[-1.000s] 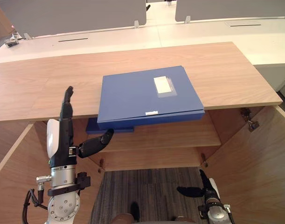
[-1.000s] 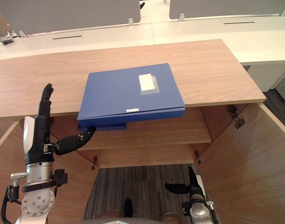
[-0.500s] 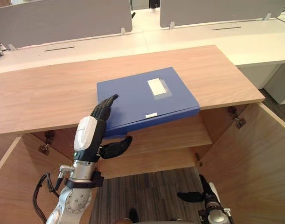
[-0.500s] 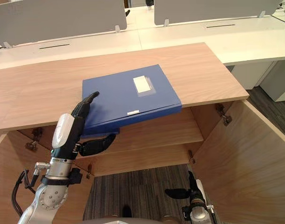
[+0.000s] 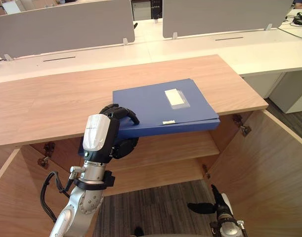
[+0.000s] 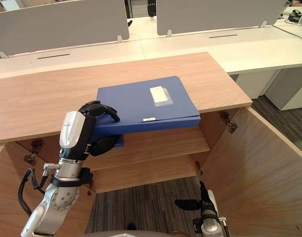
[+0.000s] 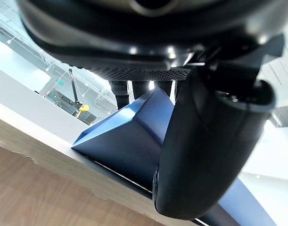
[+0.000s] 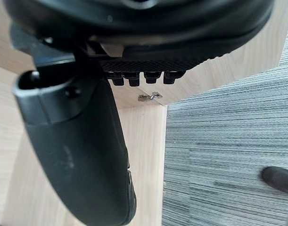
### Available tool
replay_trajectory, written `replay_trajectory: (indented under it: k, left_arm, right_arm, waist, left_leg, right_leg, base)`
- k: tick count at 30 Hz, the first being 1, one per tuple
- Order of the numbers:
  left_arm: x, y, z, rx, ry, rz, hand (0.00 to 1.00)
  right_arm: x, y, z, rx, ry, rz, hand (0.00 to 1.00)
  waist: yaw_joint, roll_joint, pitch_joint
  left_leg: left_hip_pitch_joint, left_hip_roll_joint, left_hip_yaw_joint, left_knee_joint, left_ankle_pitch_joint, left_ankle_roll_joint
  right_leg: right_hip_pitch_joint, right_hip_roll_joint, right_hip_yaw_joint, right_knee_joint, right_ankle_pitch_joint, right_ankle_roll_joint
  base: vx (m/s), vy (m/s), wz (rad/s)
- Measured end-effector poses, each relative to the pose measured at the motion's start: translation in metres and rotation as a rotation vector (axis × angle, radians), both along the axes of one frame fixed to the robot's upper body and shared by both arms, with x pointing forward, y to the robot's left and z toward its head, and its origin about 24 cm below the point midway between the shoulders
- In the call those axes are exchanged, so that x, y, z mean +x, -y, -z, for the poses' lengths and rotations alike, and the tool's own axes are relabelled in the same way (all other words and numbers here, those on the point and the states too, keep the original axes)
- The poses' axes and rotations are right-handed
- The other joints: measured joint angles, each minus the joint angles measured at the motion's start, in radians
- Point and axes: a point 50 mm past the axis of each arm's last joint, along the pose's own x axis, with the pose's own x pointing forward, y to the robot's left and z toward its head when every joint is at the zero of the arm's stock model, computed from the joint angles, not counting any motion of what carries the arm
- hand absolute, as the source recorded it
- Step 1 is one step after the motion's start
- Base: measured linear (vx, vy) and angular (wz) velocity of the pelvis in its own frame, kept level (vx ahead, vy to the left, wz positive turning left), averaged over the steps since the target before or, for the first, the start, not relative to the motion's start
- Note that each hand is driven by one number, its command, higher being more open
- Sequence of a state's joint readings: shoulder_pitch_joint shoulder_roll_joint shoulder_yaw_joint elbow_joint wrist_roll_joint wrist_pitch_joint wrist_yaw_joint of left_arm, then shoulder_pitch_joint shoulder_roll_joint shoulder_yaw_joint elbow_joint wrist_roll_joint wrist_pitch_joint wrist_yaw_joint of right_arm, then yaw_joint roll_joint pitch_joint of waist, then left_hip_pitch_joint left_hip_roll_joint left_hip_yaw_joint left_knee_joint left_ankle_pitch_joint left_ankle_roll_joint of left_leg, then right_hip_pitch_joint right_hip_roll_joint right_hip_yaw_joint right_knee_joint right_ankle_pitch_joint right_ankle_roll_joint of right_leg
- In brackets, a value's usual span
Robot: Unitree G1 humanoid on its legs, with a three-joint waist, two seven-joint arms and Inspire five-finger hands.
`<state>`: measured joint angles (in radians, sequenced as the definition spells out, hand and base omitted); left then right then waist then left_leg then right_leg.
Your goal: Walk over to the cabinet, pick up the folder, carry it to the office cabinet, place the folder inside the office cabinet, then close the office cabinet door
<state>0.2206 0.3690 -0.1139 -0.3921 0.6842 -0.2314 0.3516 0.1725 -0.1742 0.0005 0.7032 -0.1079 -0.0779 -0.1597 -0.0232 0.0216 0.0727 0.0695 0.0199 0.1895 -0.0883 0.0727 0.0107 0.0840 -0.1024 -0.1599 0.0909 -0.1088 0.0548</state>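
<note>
1. Since the earlier frame, left hand [image 5: 109, 132] is curled onto the folder [image 5: 160, 104]: fingers over its near-left corner, thumb beneath.
2. Folder lies on the cabinet top [image 5: 57, 101], overhanging the front edge.
3. Step in hand: pick-up. The next move likely calls for a level lift. Right hand [image 5: 210, 204] hangs low, fingers relaxed.

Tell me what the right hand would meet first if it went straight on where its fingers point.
Probably the cabinet's wood by the small metal hinge: the open right hand hangs low over the carpet, fingers aimed there. Depth is unclear.
</note>
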Motion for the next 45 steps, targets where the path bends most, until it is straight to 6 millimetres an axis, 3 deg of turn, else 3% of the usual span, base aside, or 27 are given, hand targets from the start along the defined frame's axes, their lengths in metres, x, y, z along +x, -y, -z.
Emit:
replay_trajectory:
  k: [6,10,14,18,23,30,36,41,45]
  left_arm:
    - [-0.007,0.002,-0.006,-0.073,0.014,-0.014,0.0]
    - [-0.017,0.004,-0.018,-0.206,0.061,-0.028,0.0]
    - [-0.027,0.0,-0.041,-0.451,0.167,-0.03,0.0]
    - [-0.038,-0.005,-0.06,-0.749,0.271,0.033,0.0]
    - [-0.046,-0.011,-0.071,-1.02,0.336,0.199,0.0]
    - [-0.042,-0.012,-0.068,-1.254,0.25,0.445,0.0]
    - [-0.031,0.003,-0.055,-1.365,0.098,0.628,0.0]
    - [-0.018,0.017,-0.03,-1.485,-0.106,0.72,0.0]
    - [-0.012,0.027,-0.007,-1.599,-0.271,0.748,0.0]
  right_arm:
    - [0.023,-0.015,-0.029,0.086,0.202,0.046,1.0]
    - [0.043,-0.032,-0.068,0.186,0.428,0.077,1.0]
    - [0.062,-0.045,-0.125,0.31,0.739,0.085,1.0]
    - [0.067,-0.054,-0.169,0.434,0.952,0.024,1.0]
    - [0.066,-0.064,-0.2,0.519,1.077,-0.102,1.0]
    - [0.076,-0.074,-0.234,0.706,1.218,-0.214,1.0]
    - [0.091,-0.091,-0.27,0.776,1.335,-0.426,1.0]
    - [0.096,-0.093,-0.279,0.767,1.354,-0.5,1.0]
    - [0.105,-0.089,-0.274,0.773,1.313,-0.505,1.0]
  waist:
    - [-0.015,-0.012,0.008]
    - [-0.017,-0.027,0.024]
    - [-0.017,-0.035,0.038]
    - [-0.016,-0.037,0.039]
    - [-0.016,-0.037,0.039]
    - [-0.017,-0.037,0.039]
    - [-0.012,-0.037,0.039]
    - [-0.003,-0.036,0.039]
    - [-0.004,-0.036,0.038]
  left_leg:
    - [0.0,-0.001,0.0,0.0,0.0,0.001]
    - [0.003,0.0,0.012,0.0,-0.003,0.003]
    - [0.009,-0.003,0.021,0.001,-0.006,0.007]
    - [0.015,-0.004,0.031,0.001,-0.01,0.008]
    - [0.03,-0.003,0.051,0.001,-0.019,0.006]
    - [0.033,-0.005,0.067,0.001,-0.021,0.008]
    - [0.033,-0.008,0.067,0.001,-0.019,0.01]
    - [0.028,-0.014,0.057,0.0,-0.015,0.016]
    - [0.023,-0.019,0.047,0.0,-0.012,0.021]
  right_leg:
    - [0.003,0.003,0.001,-0.007,0.006,0.001]
    - [0.001,0.005,0.013,-0.011,0.012,0.001]
    - [0.003,0.002,0.024,-0.011,0.014,0.003]
    - [0.004,0.002,0.034,-0.012,0.015,0.004]
    - [0.01,0.001,0.051,-0.012,0.016,0.007]
    - [0.007,0.001,0.07,-0.012,0.023,0.01]
    - [0.007,-0.002,0.07,-0.011,0.026,0.014]
    - [0.007,-0.007,0.06,-0.011,0.028,0.017]
    - [0.008,-0.012,0.049,-0.011,0.03,0.021]
  base:
    - [0.0,0.0,-0.01]
    - [-0.02,0.002,-0.09]
    - [0.0,0.008,-0.07]
    - [0.01,0.0,-0.07]
    - [0.01,0.001,-0.12]
    - [-0.01,0.004,-0.07]
    - [0.0,0.0,0.0]
    - [0.0,0.001,0.05]
    - [-0.01,0.003,0.09]
